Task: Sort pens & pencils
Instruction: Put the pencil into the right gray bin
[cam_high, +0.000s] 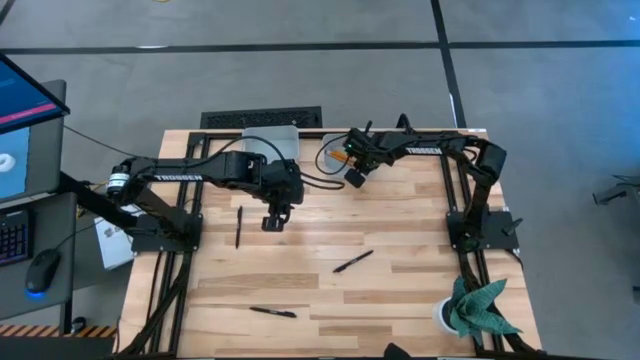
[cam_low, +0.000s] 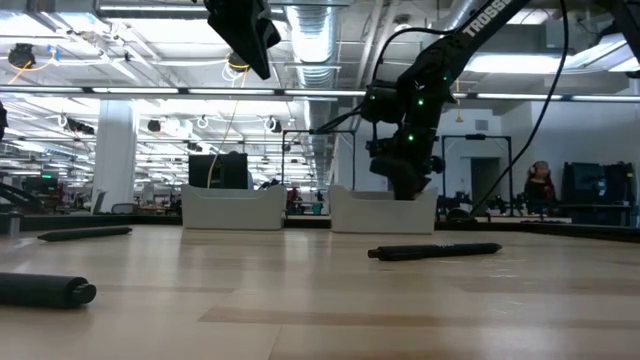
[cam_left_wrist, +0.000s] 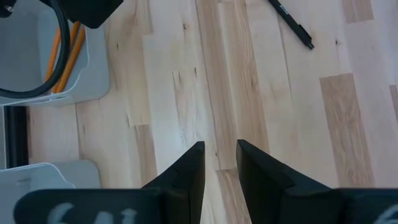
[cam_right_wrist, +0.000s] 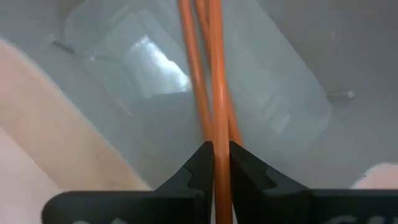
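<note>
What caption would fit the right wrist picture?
Right gripper shut on an orange pencil, holding it over a grey bin beside another pencil.

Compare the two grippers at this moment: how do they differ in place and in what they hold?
The right gripper is over the grey tray at the table's far edge, while the left gripper hangs above bare wood near the table's middle. The right gripper is shut on an orange pencil that points into the tray; the left gripper holds nothing and its fingers stand slightly apart. Both have two dark fingers.

Pencil (cam_right_wrist: 214, 93) cut by edge — tray (cam_right_wrist: 280, 74) blurred
</note>
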